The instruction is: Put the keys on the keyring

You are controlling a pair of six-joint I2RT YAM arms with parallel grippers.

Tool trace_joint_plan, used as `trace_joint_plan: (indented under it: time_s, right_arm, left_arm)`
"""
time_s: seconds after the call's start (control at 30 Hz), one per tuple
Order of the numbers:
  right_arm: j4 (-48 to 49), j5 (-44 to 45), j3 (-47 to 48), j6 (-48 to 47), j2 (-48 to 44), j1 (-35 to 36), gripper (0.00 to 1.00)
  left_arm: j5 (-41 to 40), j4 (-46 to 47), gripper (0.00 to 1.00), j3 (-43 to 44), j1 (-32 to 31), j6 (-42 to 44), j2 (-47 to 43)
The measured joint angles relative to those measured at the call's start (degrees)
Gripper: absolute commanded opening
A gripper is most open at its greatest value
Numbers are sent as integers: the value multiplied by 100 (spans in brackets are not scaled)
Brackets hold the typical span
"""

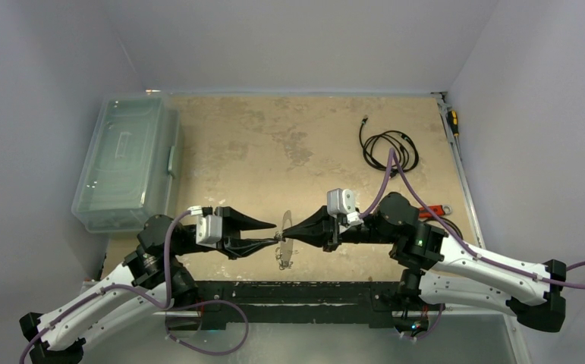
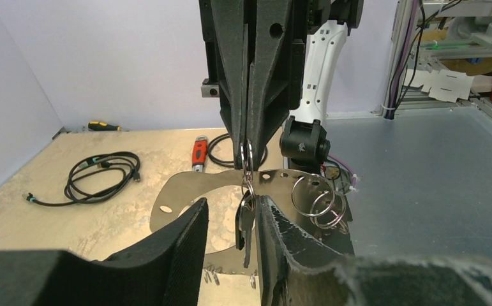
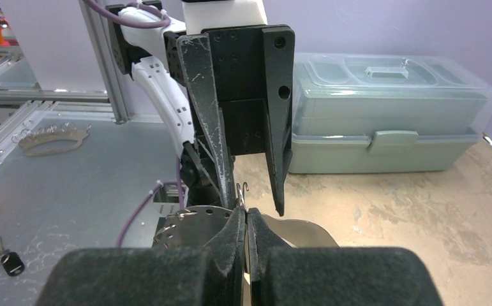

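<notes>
Left wrist, black key [image 2: 244, 224] between spread fingers [image 2: 182, 247]

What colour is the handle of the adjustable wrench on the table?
Red, on the silver adjustable wrench; it shows best in the left wrist view.

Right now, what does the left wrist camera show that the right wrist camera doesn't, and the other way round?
Only the left wrist: a black-headed key hanging from a small ring pinched in the closed right jaws, plus the black cable and the red-handled wrench. Only the right wrist: the lidded plastic box and a second silver crescent on the grey bench. Both: the flat silver keyring between the two arms.
</notes>
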Motion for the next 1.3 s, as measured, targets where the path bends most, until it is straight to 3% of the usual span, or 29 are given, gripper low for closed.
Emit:
trace_joint_plan:
  time_s: [0.37, 0.5, 0.73, 0.87, 0.97, 1.3]
  right_arm:
    - [118, -177, 0, 4, 184, 0, 0]
    - [125, -201, -2, 4, 186, 0, 0]
    - [131, -203, -7, 4, 186, -4, 0]
    - [234, -201, -87, 7, 186, -7, 0]
    - [256, -192, -129, 4, 186, -7, 0]
    - [247, -76, -188, 4, 186, -11, 0]
  left_arm:
    - [13, 4, 32, 0, 0, -7, 7]
    - [28, 9, 25, 0, 0, -15, 15]
    - [35, 7, 24, 0, 0, -22, 42]
    - [35, -7, 37, 0, 0, -22, 59]
    - [28, 2, 39, 0, 2, -20, 63]
    - [28, 17, 4, 0, 15, -4, 70]
